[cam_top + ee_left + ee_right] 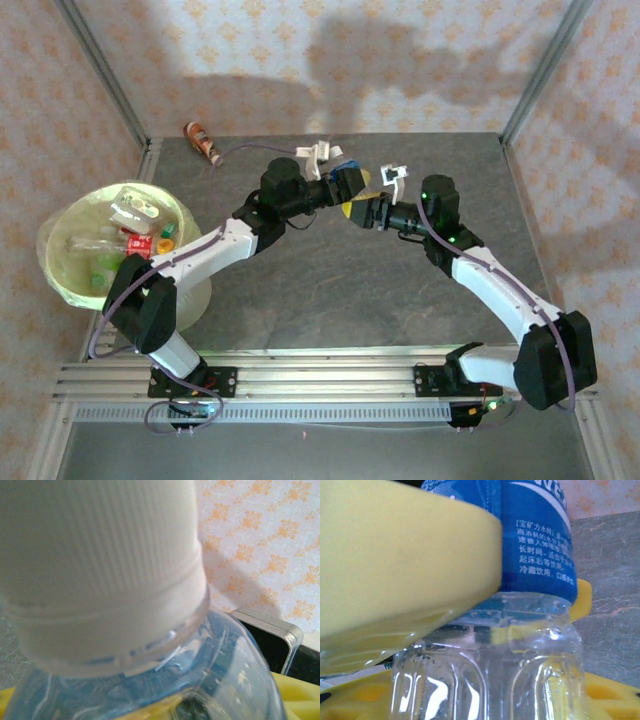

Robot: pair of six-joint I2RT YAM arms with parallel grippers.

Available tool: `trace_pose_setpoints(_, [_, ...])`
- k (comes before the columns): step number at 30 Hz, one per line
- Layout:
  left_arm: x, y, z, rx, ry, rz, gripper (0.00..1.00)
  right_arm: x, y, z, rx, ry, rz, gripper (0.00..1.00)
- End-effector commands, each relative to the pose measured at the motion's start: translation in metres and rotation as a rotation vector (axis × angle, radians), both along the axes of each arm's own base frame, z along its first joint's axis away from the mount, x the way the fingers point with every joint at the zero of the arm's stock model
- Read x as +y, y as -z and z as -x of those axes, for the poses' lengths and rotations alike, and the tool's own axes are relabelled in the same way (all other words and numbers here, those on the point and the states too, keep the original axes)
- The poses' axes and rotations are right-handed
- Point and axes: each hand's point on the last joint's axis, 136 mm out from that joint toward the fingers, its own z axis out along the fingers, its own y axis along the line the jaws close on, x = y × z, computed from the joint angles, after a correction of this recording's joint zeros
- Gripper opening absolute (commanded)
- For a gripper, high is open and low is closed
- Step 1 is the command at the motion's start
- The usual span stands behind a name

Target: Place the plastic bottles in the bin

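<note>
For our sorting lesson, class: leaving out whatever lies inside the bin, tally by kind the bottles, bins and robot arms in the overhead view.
Plastic bottles outside the bin: 2 (orange-labelled bottle lying by the far wall, blue-labelled bottle up between the arm tips)
Bins: 1
Robot arms: 2 (left arm, right arm)
Total: 5

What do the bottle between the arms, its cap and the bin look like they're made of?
The bottle looks like thin clear plastic, glossy: bright highlights, and you can see through the moulded ribs. The cap looks like opaque white plastic, matte and finely ribbed. The bin is probably pale yellow-green plastic, slightly translucent; it is too small to be sure.
</note>
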Motion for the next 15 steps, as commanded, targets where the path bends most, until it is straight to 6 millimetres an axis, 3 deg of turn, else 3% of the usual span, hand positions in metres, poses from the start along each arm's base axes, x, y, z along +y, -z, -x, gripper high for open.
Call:
trace_pose_setpoints(1, [0.020, -0.014, -0.008, -0.044, -0.101, 0.009, 0.67, 0.005, -0.014, 0.007, -0.033, -0.052, -0.015, 0.71])
trace_pose_setpoints(6, [0.030, -0.017, -0.008, -0.063, -0.151, -0.025, 0.58, 0.000, -0.012, 0.000, -0.047, 0.000, 0.008, 0.89])
trace_pose_setpoints(8, [0.042, -0.017, -0.009, -0.065, -0.205, -0.074, 0.56, -0.004, -0.011, -0.004, -0.065, 0.037, 0.028, 0.93])
trace_pose_setpoints(9, [0.048, -0.018, -0.009, -0.066, -0.234, -0.105, 0.56, -0.006, -0.011, -0.005, -0.075, 0.052, 0.038, 1.00])
trace_pose_setpoints(12, [0.078, -0.023, -0.004, -0.072, -0.340, -0.236, 0.57, -0.013, -0.008, -0.012, -0.101, 0.109, 0.083, 0.99])
trace_pose_setpoints(15, [0.114, -0.036, 0.006, -0.088, -0.463, -0.355, 0.57, -0.037, 0.008, -0.037, -0.080, 0.304, 0.181, 0.99])
